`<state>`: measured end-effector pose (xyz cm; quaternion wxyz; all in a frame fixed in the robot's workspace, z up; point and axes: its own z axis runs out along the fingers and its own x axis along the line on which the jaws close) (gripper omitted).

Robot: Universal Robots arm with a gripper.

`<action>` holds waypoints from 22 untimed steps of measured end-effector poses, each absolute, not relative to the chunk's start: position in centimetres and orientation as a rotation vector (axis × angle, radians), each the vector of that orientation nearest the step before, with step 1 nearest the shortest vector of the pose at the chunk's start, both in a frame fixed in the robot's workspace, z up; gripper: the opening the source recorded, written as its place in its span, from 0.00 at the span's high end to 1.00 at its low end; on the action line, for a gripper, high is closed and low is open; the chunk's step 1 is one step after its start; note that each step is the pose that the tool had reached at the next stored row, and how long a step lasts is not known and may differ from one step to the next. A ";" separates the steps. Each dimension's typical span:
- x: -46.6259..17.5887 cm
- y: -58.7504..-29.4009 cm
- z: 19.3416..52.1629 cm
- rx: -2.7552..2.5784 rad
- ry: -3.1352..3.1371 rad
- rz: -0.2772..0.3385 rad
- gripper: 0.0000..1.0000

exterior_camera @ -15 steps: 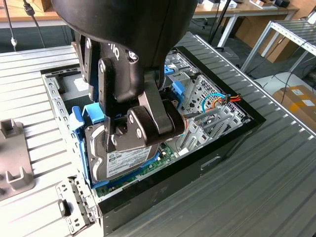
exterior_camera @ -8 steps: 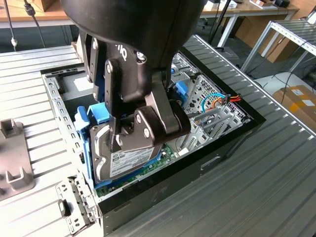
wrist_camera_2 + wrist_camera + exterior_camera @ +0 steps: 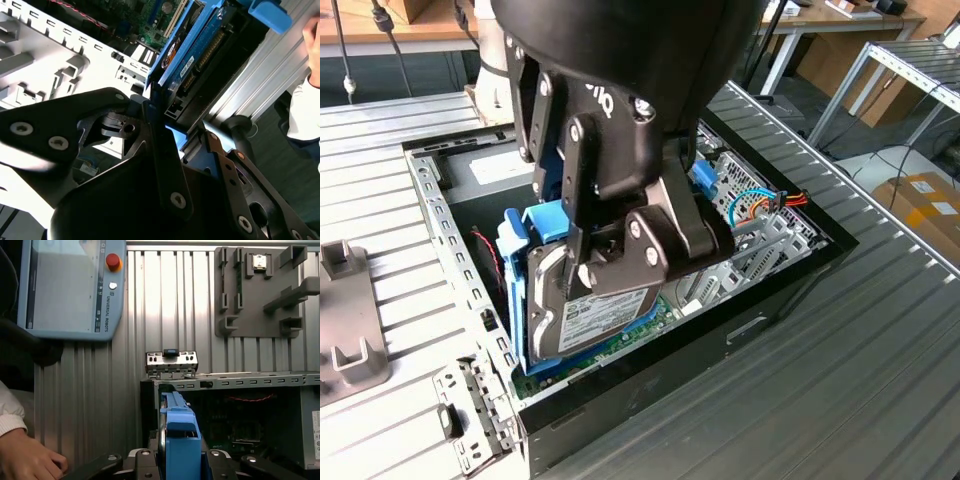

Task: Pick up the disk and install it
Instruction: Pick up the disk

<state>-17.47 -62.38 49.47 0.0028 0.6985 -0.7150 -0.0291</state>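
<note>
Exterior view: jaws were closed on the disk [image 3: 600, 318], one on each broad face. The disk stood on edge between them, tilted, with its lower part inside the open computer case [image 3: 428, 200] on the desk [image 3: 880, 350]. Gripping by the faces left the blue side rails clear, probably so they could meet the bay guides. The metal drive cage [image 3: 760, 240] with its cables lay just beside the jaws. Below the jaws, whether the disk's lower edge touched the green board could not be told.

Disk appearance: grey metal body with a white label, bright blue plastic rails along the long edges. In the second wrist view the disk [image 3: 192, 55] showed its connector edge. In the first wrist view its blue end tab [image 3: 180, 440] rose from between the jaws.
</note>
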 end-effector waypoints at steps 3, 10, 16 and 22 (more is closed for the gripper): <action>-16.9 -62.4 49.5 2.191 -2.242 -0.091 0.63; -15.9 -62.4 49.4 2.191 -2.242 -0.091 0.63; -14.9 -62.4 49.4 2.191 -2.242 -0.091 0.63; -14.0 -62.4 49.4 2.191 -2.242 -0.091 0.63</action>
